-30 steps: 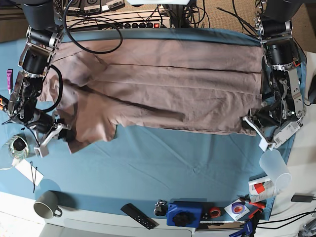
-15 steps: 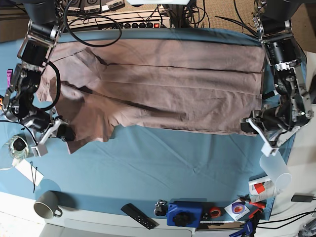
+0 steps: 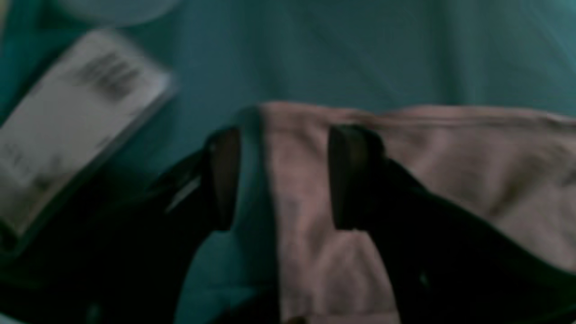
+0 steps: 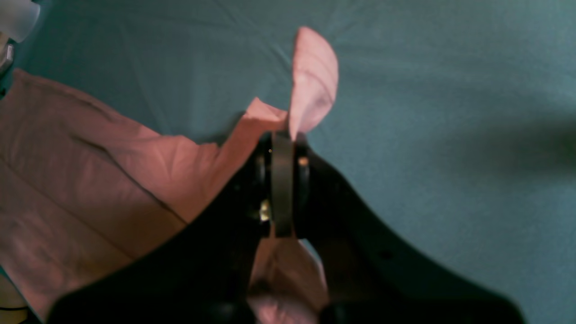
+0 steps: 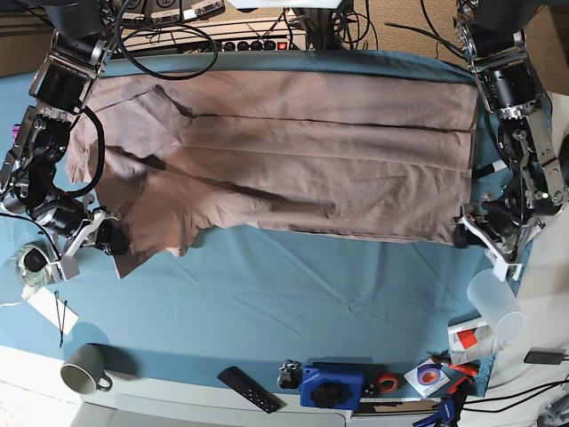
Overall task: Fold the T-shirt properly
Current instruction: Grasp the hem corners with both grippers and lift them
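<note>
With the left end effector [image 3: 281, 177] spread wide astride the T-shirt [image 5: 293, 151] hem, and the right end effector [image 4: 282, 139] pinching a corner, uneven pulling could skew the fold.

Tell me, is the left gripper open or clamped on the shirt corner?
Open. In the left wrist view the left gripper has its two dark fingers standing well apart, with the T-shirt corner lying loose between them on the teal cloth.
</note>
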Robot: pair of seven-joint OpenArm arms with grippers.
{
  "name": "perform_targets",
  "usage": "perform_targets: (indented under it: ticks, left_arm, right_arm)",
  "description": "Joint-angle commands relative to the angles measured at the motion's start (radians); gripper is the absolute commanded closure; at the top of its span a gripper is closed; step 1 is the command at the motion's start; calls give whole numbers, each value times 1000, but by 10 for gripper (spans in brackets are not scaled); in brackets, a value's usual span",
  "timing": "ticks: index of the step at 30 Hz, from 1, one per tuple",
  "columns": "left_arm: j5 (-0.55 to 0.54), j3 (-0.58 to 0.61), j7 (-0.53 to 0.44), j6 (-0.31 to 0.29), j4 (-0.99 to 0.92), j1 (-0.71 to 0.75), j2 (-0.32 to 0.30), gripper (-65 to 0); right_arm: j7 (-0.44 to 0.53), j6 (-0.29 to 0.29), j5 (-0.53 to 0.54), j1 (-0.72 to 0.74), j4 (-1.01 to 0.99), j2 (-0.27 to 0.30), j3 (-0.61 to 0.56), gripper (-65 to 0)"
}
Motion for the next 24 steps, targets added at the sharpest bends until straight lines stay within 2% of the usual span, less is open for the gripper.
perform_targets:
  ticks: [1, 5, 11, 15, 20, 24]
  left_arm:
    - [-17, -2, -18, -3, 5, -21, -13, -316]
    - [-22, -2, -15, -28, -40, -21, -8, -316]
    - [-21, -2, -75, -39, -116, -27, -8, -315]
    - [-21, -2, -74, -77, -194, -38, -8, -315]
    - [-37, -2, -57, -80, -275, -55, -2, -311]
    - [-76, -2, -8, -107, -290, -55, -2, -237]
  right_arm:
    - [22, 1, 20, 22, 18, 17, 6, 0]
    - [22, 1, 20, 22, 18, 17, 6, 0]
    - [21, 1, 20, 22, 18, 17, 6, 0]
    - [21, 1, 20, 22, 18, 17, 6, 0]
    - [22, 1, 21, 22, 18, 17, 6, 0]
    - [22, 1, 20, 22, 18, 17, 6, 0]
